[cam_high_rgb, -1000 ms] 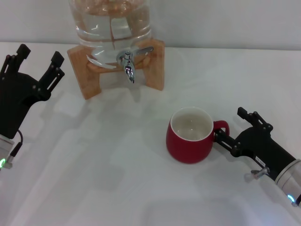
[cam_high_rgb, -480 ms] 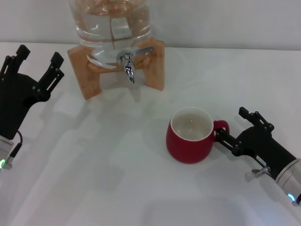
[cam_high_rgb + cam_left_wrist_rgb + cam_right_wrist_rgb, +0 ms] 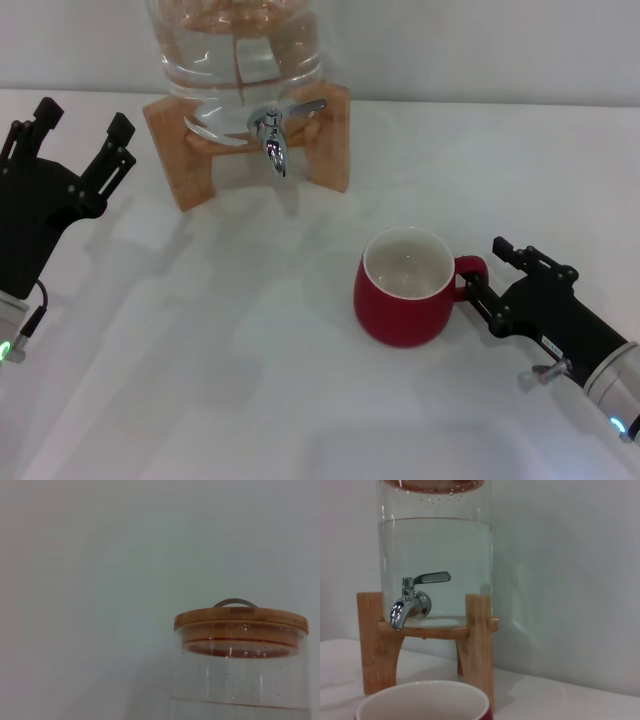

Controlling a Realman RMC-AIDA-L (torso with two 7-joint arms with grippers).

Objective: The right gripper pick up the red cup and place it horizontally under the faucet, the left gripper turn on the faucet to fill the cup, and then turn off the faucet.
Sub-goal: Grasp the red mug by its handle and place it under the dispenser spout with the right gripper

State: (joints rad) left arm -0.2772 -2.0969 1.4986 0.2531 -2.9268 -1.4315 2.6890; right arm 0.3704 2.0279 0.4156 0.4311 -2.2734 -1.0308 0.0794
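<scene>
Though cut off in head view, wooden lid (image 3: 240, 618) at left wrist.

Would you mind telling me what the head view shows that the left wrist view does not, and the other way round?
Only the head view shows the red cup upright on the white table, the right gripper with open jaws at its handle, the open left gripper and the faucet on the wooden stand. Only the left wrist view shows the wooden lid with its metal handle. Both show the glass water jar.
</scene>
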